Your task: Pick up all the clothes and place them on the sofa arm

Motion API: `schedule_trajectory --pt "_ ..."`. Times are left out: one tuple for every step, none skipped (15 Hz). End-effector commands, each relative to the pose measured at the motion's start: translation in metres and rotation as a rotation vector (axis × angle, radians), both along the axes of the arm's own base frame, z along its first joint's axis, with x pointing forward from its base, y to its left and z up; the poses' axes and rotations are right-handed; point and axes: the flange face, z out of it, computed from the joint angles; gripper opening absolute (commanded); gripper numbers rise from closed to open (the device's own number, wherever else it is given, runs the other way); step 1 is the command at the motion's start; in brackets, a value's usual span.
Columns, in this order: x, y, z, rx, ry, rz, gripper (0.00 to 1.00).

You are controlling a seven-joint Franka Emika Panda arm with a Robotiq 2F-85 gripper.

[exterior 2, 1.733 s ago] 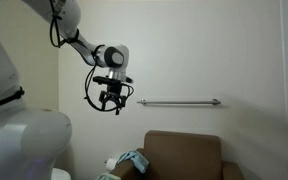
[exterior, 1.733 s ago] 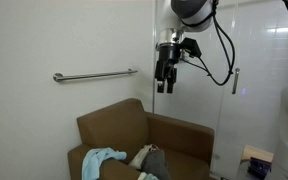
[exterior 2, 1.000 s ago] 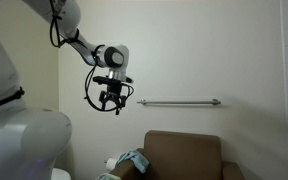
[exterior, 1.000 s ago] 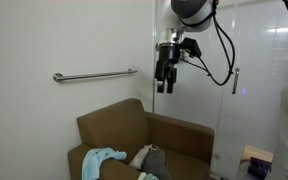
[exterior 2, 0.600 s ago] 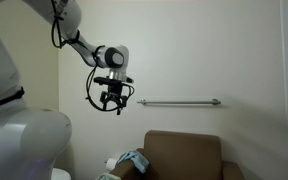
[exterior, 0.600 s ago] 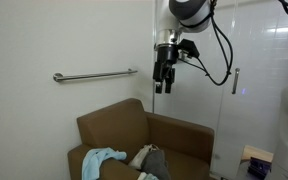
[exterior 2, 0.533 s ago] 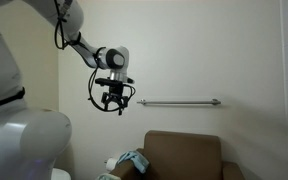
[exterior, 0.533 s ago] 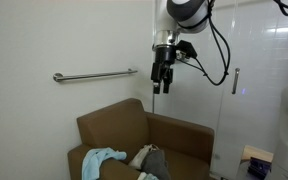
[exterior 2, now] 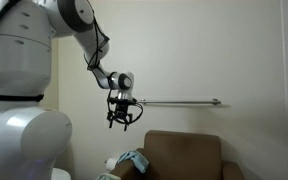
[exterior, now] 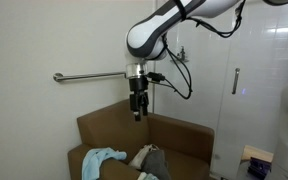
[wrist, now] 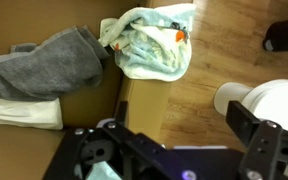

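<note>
Above the brown upholstered armchair (exterior: 184,135), the hand (exterior: 137,111) hung wide open and empty, well apart from the crumpled blue and grey clothes (exterior: 102,158) on its armrest and seat, where a misjudged descent might grab cushion.

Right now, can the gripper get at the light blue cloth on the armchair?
Probably yes. The gripper hangs open, high over the armchair. Only open air shows between it and the light blue cloth lying there, and nothing visible blocks a descent.
</note>
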Motion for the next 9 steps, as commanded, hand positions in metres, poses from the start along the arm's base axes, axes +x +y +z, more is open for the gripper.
schedule_trajectory --pt "0.001 0.012 -0.045 0.066 0.094 0.113 1.0" --pt "-0.012 0.008 -0.043 0.065 0.112 0.134 1.0" --pt "-0.014 0.013 -0.042 0.041 0.119 0.143 1.0" --pt "-0.004 0.014 -0.052 0.033 0.108 0.106 1.0" --pt "-0.006 0.016 -0.053 0.032 0.119 0.113 1.0" --pt "-0.007 0.018 -0.051 0.032 0.121 0.117 1.0" --pt "-0.008 0.019 -0.049 0.032 0.121 0.119 1.0" --pt "-0.008 0.019 -0.048 0.032 0.119 0.12 1.0" --pt "-0.009 0.02 -0.051 0.037 0.124 0.141 1.0"
